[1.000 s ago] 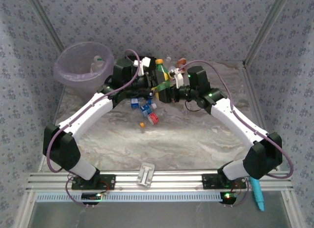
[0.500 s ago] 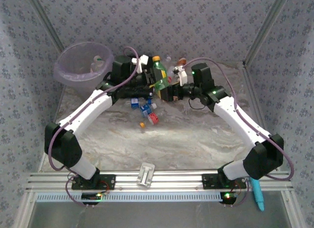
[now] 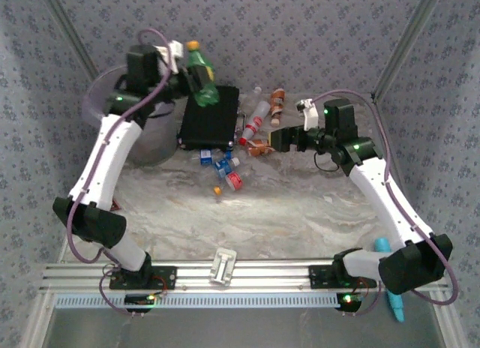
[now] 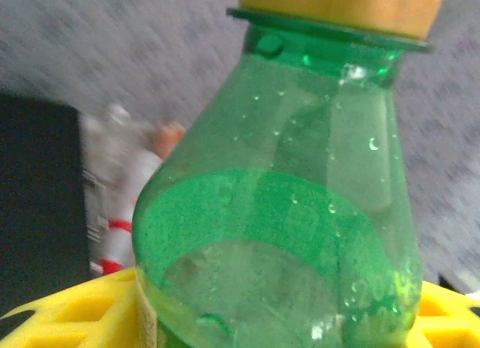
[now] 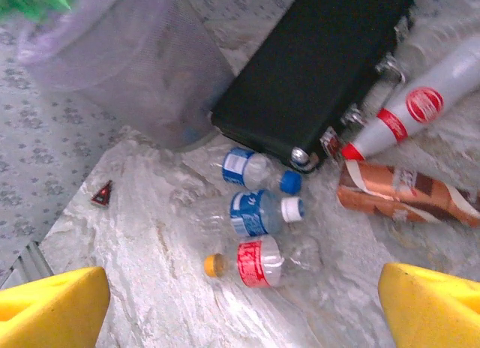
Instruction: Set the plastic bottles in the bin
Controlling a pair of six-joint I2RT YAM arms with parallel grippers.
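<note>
left gripper (image 3: 198, 81) – gripping green bottle (image 3: 202, 72) | right gripper (image 3: 276, 138) – wide | marbled table (image 3: 300, 213) | floral walls (image 3: 300, 33)

This looks like a robot lab, set up as a small test booth. Two robot arms, a left arm (image 3: 105, 157) and a right arm (image 3: 382, 190), are bolted to a metal rail (image 3: 255, 275) along the bottom of the frame. Little green lights (image 3: 347, 297) glow at their bases. The walls (image 3: 315, 33) at the left, right and top all wear the same pale flower print, with bare metal posts (image 3: 405, 44) in the upper corners. The worktop (image 3: 300, 220) has a marble look. In the upper middle sit loose bottles (image 3: 223, 166), a black case (image 3: 210, 119) and, to their left, a bin (image 3: 96, 100).
</note>
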